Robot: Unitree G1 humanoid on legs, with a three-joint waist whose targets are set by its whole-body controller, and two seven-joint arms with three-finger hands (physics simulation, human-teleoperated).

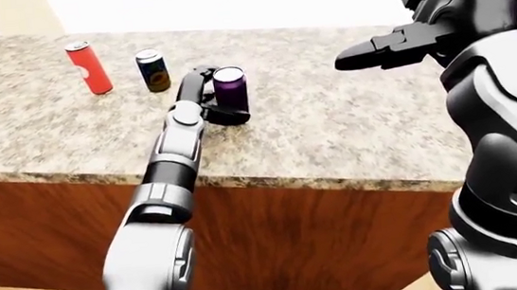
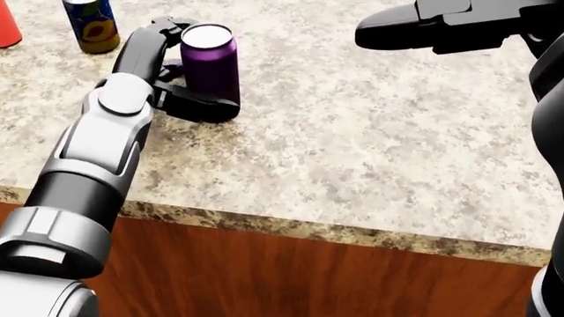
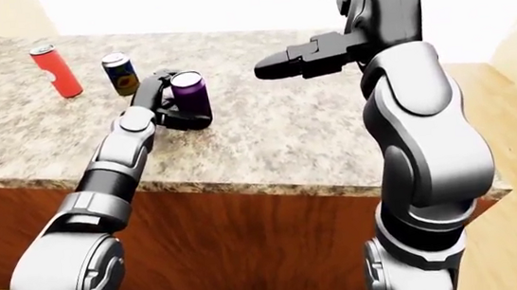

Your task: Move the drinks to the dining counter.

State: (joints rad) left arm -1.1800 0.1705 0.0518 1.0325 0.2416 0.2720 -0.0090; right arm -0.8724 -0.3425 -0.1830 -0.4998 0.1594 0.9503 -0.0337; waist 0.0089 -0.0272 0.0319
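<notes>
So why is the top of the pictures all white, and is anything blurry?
In the left-eye view a blown-out white glow sits above the counter, hiding whatever is beyond it; the right-eye view shows the same. In the head view the purple can and left hand look sharp, with a soft dark shadow under the fingers. The wood below looks a little smeared.
</notes>
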